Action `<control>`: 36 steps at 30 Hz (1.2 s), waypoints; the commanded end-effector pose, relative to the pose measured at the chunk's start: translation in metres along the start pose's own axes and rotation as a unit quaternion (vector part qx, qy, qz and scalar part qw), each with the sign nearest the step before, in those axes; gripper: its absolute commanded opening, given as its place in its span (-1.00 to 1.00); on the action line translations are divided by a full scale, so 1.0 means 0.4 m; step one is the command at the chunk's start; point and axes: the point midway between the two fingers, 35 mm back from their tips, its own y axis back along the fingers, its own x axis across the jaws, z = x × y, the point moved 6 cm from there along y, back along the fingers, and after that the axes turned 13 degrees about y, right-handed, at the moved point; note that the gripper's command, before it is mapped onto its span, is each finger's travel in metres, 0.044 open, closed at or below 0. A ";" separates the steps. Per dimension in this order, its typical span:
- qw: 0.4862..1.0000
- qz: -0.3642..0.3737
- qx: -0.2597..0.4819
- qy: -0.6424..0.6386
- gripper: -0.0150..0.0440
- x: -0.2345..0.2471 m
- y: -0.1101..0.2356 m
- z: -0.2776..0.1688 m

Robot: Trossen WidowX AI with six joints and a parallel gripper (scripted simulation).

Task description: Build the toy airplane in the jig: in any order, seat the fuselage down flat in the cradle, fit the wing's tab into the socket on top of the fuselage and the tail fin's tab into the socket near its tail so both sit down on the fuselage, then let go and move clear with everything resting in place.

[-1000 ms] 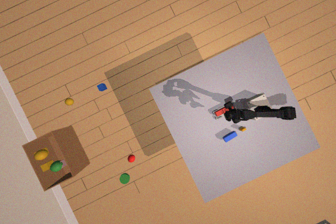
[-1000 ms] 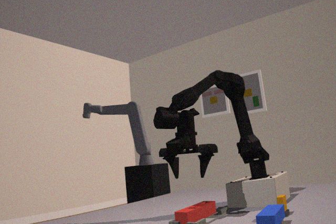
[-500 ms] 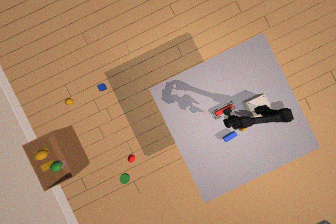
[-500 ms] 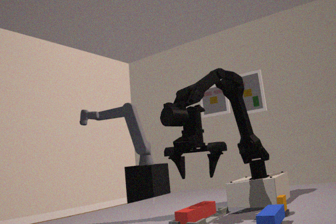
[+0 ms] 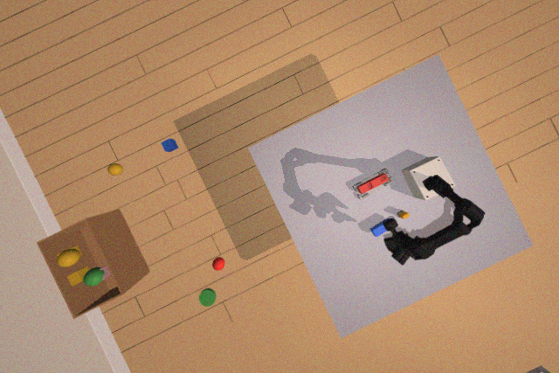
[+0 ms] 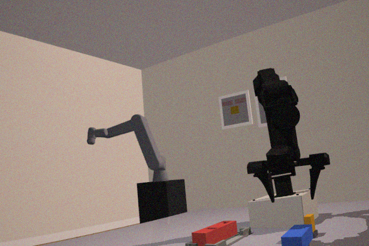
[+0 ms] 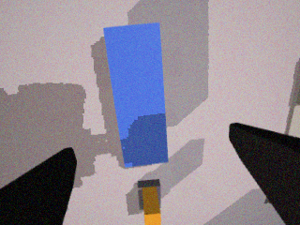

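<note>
The red fuselage (image 5: 373, 183) (image 6: 214, 231) lies flat in the grey jig cradle (image 5: 358, 195) (image 6: 243, 231), with its sockets facing up. The blue wing (image 5: 378, 230) (image 6: 297, 235) (image 7: 137, 94) lies flat on the grey mat, apart from the jig. The small orange tail fin (image 5: 403, 214) (image 6: 309, 219) (image 7: 151, 203) lies just beside it. My gripper (image 5: 391, 238) (image 6: 292, 198) (image 7: 153, 142) is wide open and empty. It hangs above the wing's near end, pointing down, well clear of the fuselage.
The arm's white pedestal (image 5: 429, 175) (image 6: 277, 213) stands right of the jig on the grey mat (image 5: 406, 111). A second grey arm on a black box (image 6: 161, 200) stands at the back. A cardboard box (image 5: 103, 242) and loose balls lie on the wooden floor, far left.
</note>
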 end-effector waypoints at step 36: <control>1.000 -0.001 0.003 -0.016 1.00 0.010 -0.203 0.006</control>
